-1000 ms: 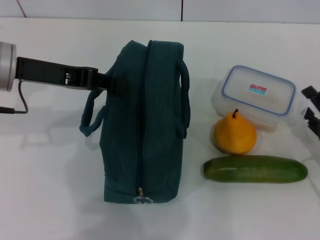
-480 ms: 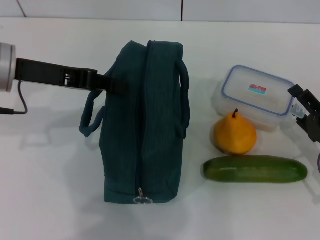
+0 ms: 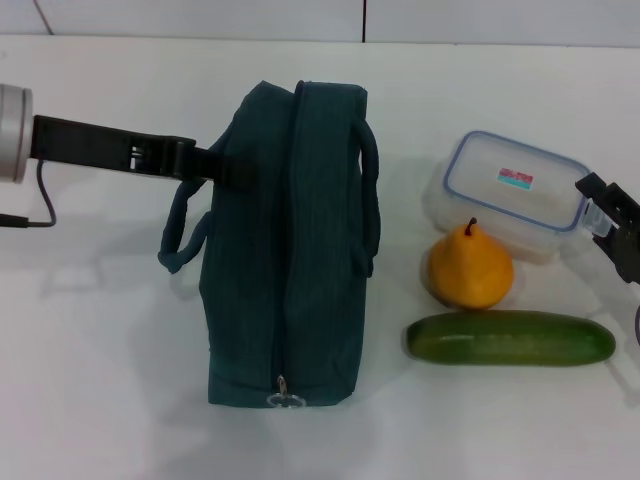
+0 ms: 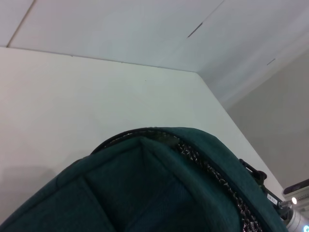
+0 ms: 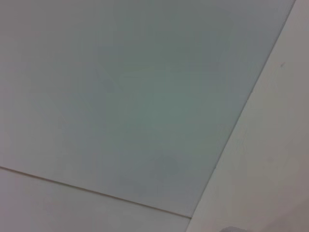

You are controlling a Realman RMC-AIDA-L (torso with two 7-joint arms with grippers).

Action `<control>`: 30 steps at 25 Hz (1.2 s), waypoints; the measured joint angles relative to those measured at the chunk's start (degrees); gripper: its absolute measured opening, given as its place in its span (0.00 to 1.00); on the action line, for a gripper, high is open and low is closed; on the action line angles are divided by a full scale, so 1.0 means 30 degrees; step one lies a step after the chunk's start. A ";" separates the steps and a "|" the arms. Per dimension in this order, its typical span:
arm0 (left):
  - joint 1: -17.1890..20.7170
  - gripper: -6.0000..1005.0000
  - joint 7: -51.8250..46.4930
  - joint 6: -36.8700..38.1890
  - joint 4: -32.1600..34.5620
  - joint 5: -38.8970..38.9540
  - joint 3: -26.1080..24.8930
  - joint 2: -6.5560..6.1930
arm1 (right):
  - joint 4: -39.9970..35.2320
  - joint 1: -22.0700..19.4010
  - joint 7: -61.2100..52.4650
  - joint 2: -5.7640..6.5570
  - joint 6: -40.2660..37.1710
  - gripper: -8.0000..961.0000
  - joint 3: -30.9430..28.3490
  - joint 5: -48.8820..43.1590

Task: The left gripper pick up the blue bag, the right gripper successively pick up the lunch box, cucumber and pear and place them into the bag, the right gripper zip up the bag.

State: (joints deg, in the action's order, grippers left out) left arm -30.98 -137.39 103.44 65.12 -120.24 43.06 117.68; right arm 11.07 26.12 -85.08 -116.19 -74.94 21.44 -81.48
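Dark teal fabric first: the blue bag point(image 3: 290, 250) stands upright on the white table point(image 3: 100, 350), zip line running along its top toward the camera, puller ring at the near end. The zip looks open, so things can go in, by my read.

Left gripper point(image 3: 225, 168) reaches in from the L edge of the head view, arm level w/ the table, tips buried at the bag's upper far side, just past the near loop handle point(image 3: 185, 235) that droops below it. Fingers seem pinched on the bag's fabric or strap there, but the contact itself is hidden by cloth, so I can't tell how wide the jaws stand. Left wrist view shows the bag's top seam close up, which fits a grip high on the bag. Likely purpose: steady or lift the bag so the other arm can load it.

To the R of the bag, well apart from the left gripper: lunch box point(image 3: 510, 190) w/ blue-rimmed clear lid, farthest back; pear point(image 3: 470, 268) just in front of it, stem up, about touching the box; cucumber point(image 3: 510, 338) lying crosswise nearest the camera, just beside the pear. All three lined up on the right arm's side, handy for its reach.

Right gripper point(image 3: 612, 225) sits at the far R edge, just beside the lunch box's R end, holding nothing; only part of it shows, so opening unclear. Right wrist view shows only blank wall. Lunch box is first in order, and prob. its target.
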 joint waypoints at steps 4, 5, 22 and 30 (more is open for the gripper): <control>-0.0056 0.05 0.0006 -0.0014 0.0000 0.0000 0.0001 0.0001 | 0.0000 -0.0110 0.0000 0.0001 0.0000 0.62 -0.0034 0.0001; -0.0063 0.05 0.0007 -0.0030 0.0000 0.0000 0.0000 0.0001 | 0.0000 -0.0154 0.0000 0.0000 0.0004 0.58 -0.0063 0.0001; -0.0146 0.05 -0.0045 -0.0142 0.0000 0.0001 0.0001 -0.0013 | -0.0158 -0.0363 -0.0003 0.0057 -0.0453 0.32 0.0000 0.0001; -0.0162 0.05 -0.0087 -0.0145 0.0000 0.0001 0.0002 0.0021 | -0.0235 -0.0557 -0.0241 0.0111 -0.0939 0.13 0.0001 0.0001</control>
State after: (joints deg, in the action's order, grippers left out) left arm -31.47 -137.65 103.00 65.12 -120.24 43.07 117.74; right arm 10.37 24.45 -85.80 -115.86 -77.75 21.45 -81.47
